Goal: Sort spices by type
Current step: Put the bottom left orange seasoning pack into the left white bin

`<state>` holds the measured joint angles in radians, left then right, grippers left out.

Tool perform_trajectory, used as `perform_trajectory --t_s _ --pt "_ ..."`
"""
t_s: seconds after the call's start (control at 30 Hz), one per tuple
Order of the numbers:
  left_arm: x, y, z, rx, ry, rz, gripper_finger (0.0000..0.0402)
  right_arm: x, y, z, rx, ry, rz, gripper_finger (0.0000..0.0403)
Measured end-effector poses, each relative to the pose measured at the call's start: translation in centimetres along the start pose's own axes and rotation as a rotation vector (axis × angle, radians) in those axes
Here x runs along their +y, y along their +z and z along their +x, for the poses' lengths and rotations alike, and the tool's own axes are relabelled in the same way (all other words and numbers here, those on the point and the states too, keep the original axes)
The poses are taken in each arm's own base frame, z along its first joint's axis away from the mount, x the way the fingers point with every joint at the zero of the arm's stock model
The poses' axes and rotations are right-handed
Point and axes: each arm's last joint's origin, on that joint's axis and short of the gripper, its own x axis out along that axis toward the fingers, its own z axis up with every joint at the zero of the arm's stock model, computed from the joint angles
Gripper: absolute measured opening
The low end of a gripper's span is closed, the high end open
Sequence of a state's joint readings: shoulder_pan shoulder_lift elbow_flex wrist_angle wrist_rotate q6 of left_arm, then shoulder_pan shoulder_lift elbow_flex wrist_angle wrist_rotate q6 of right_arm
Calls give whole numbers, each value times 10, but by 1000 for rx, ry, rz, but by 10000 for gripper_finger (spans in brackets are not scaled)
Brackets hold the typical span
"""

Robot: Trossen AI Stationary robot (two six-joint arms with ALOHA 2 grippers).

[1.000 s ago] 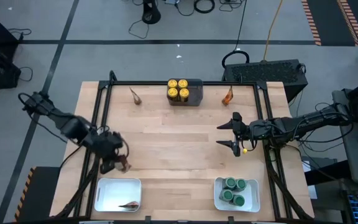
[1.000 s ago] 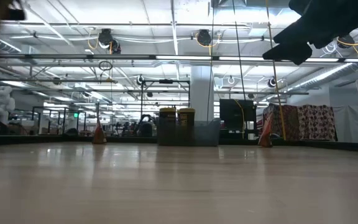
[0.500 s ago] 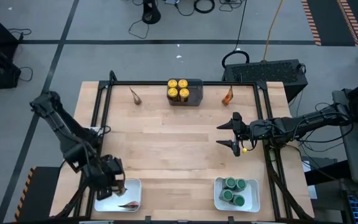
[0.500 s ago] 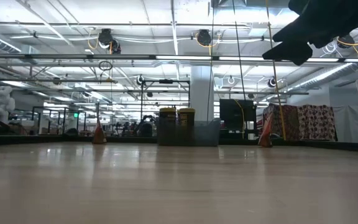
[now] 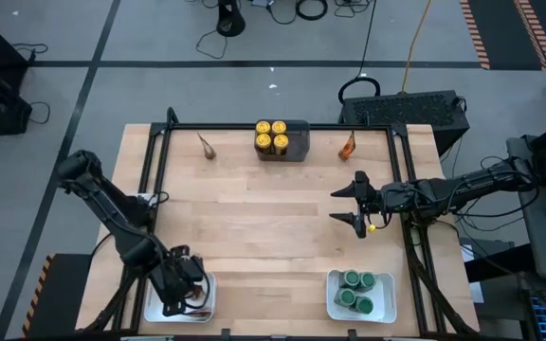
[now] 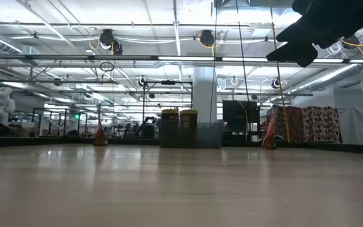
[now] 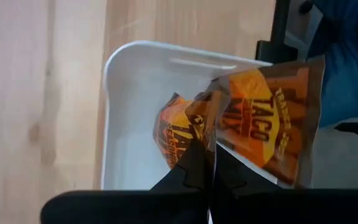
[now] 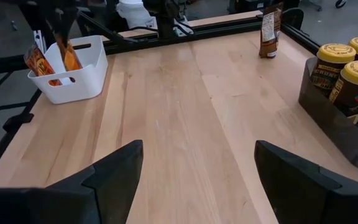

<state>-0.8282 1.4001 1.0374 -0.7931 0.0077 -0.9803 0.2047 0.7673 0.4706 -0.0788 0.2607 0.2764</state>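
**A:** Packets first, nearest the front edge. Where are they?

**B:** At about 7 o'clock on the table, in the left white tray (image 5: 159,301). The left gripper (image 5: 186,292) hangs over that tray, its fingers closed on a taco mix packet (image 7: 272,118) by the packet's edge. A second taco packet (image 7: 178,134) lies in the tray just under it; the wrist view does not let me say whether the two touch.

**A:** And at 5 o'clock?

**B:** The right white tray (image 5: 333,301) with the green-lidded jars (image 5: 357,290), four lids showing, packed close together.

**A:** Moving further up the table?

**B:** The right gripper (image 5: 354,206) hovers at about 3 o'clock, above bare wood, its jaws spread wide with nothing between them. Its two dark fingers (image 8: 107,177) frame a stretch of the wooden table (image 8: 185,124) in its own wrist view.

**A:** And the far edge?

**B:** At 12 o'clock the dark grey bin (image 5: 297,140) holds four yellow-lidded jars (image 5: 271,134) in a square. One upright brown packet (image 5: 206,146) stands at about 11 o'clock, well apart from the bin, and an orange packet (image 5: 349,147) stands at about 1 o'clock. In the low view both show as small upright shapes either side of the bin.
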Motion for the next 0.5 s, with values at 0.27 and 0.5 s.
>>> perform_trajectory --t_s 0.27,0.5 --pt "-6 6 15 26 -44 65 0 0 0 0 1 0 -7 292" --pt "-7 7 15 1 -48 90 0 0 0 0 1 0 -24 292"
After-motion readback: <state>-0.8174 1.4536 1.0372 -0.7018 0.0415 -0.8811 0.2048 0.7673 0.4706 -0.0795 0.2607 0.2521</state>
